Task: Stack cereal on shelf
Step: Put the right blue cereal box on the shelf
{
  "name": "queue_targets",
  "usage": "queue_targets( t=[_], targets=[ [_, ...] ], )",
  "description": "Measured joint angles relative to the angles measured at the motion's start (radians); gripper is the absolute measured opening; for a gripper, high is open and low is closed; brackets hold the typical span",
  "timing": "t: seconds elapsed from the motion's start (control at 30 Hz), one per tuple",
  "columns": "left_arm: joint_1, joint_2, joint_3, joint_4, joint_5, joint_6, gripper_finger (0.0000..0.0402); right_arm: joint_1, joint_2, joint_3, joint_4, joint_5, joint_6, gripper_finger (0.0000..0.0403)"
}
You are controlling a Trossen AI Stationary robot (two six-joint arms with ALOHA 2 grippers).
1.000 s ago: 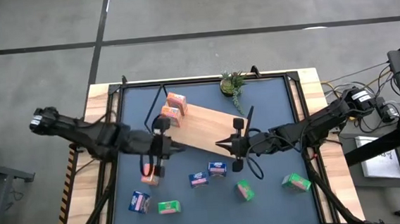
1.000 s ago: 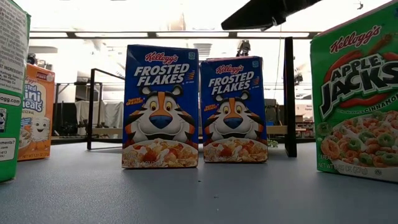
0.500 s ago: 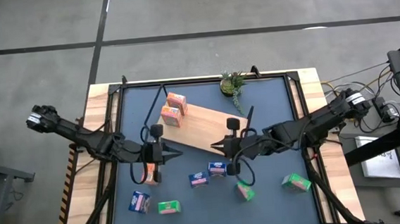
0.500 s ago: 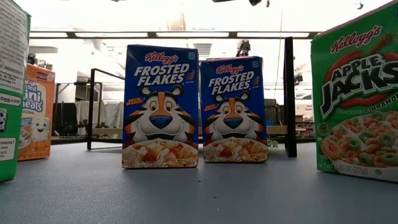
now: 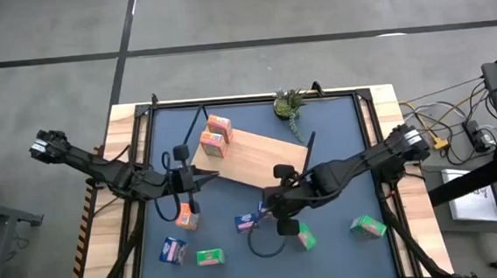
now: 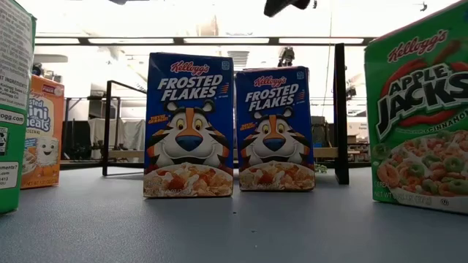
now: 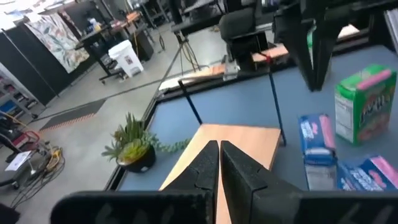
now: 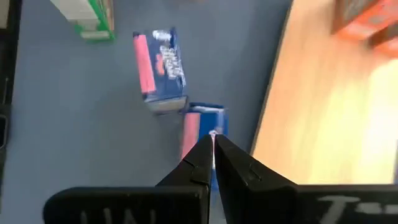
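A: Report both grippers.

B: My left gripper (image 5: pixel 205 173) is above the shelf's (image 5: pixel 259 163) left edge, fingers pressed together, holding nothing. My right gripper (image 5: pixel 268 209) is just off the shelf's front edge, over a blue box (image 5: pixel 268 209), fingers (image 8: pixel 208 155) pressed together, also holding nothing.

A: Locate the cereal.

B: Two orange boxes (image 5: pixel 215 134) stand on the shelf's far left end. A third orange box (image 5: pixel 186 217) lies on the table (image 5: pixel 336 133) near my left gripper. Blue boxes: one under my right gripper, one (image 5: pixel 246 222) beside it, one (image 5: pixel 174 250) at front left. Green boxes: one (image 5: pixel 209 257) at front left, one (image 5: pixel 305 237) close to my right gripper, one (image 5: pixel 368 227) at front right.
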Motion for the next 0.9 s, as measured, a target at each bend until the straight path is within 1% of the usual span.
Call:
queue_targets(
  t=[0.1,0.23,0.3,0.37,0.47,0.6,0.77,0.9],
  targets=[
    [0.0,-0.005,-0.001,-0.007,0.0,-0.004,0.0,0.005,0.043,0.043,-0.079,-0.019,0.05,0.0009],
    [0.0,-0.005,0.0,-0.016,0.0,0.0,0.0,0.008,0.089,0.069,-0.115,-0.02,0.079,0.0013],
    [0.0,-0.001,0.0,-0.022,0.0,0.006,0.0,0.008,0.1,0.079,-0.11,-0.02,0.079,0.0022],
    [0.0,0.005,0.0,-0.023,0.0,0.013,0.0,0.006,0.108,0.089,-0.118,-0.019,0.079,0.004],
    [0.0,0.015,-0.001,-0.026,0.001,0.015,0.0,0.004,0.109,0.089,-0.12,-0.008,0.079,0.0078],
    [0.0,0.02,-0.001,-0.022,0.001,0.015,0.0,0.004,0.111,0.085,-0.121,0.043,0.106,0.0146],
    [0.0,0.019,-0.002,-0.022,0.0,0.024,0.0,0.004,0.141,0.084,-0.121,0.043,0.121,0.0232],
    [0.001,0.014,-0.002,-0.021,0.0,0.03,0.0,0.004,0.178,0.084,-0.127,0.042,0.119,0.0282]
  ],
)
